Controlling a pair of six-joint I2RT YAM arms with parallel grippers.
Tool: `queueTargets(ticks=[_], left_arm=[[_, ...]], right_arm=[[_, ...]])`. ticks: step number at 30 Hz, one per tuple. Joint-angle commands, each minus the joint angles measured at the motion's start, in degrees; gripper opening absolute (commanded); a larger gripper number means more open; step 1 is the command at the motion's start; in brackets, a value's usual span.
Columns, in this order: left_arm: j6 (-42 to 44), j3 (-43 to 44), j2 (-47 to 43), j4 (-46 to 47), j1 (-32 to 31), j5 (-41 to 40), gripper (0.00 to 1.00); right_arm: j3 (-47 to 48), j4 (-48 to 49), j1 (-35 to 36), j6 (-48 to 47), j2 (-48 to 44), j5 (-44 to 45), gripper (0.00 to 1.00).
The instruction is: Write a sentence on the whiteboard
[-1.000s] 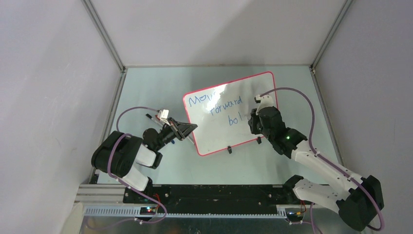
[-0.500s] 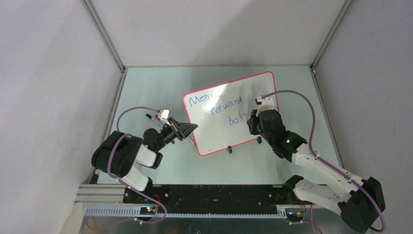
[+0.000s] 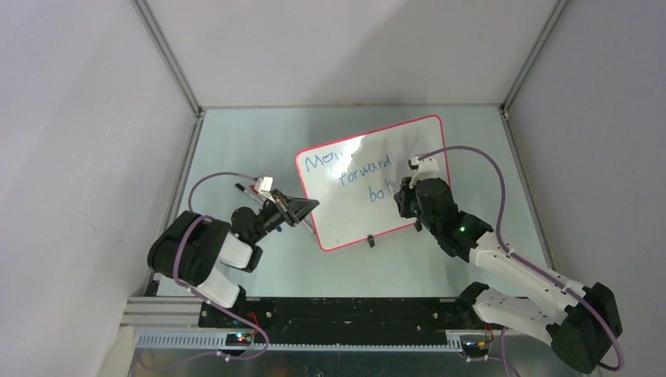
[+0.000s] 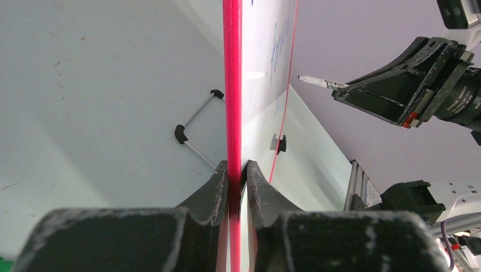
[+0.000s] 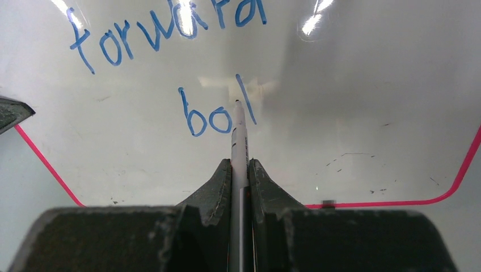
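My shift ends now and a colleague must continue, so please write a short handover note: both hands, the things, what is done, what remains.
Left hand: shut on the red edge of the whiteboard, steadying it.
Right hand: shut on a marker, tip at the last blue stroke; whether it touches the board is unclear.
Whiteboard: stands on the table between the arms.
Done: the sentence reads "Move", "forward", "bol" in three stepped lines.
Left: finish the third word, then lift the marker away.
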Motion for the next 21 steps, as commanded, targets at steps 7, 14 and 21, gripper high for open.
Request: queueTargets(ticks=[7, 14, 21], left_arm=[[3.71, 0.01, 0.01, 1.5, -0.43, -2.49, 0.01], [3.62, 0.08, 0.28, 1.5, -0.45, -2.27, 0.01], [3.54, 0.15, 0.24, 1.5, -0.47, -2.15, 0.01]], right_arm=[[-0.28, 3.44, 1.34, -0.65, 1.11, 2.79, 0.0], [-0.28, 2.31, 1.25, -1.14, -0.15, 3.25, 0.0], [-0.28, 1.06, 1.07, -1.45, -0.7, 2.76, 0.0]])
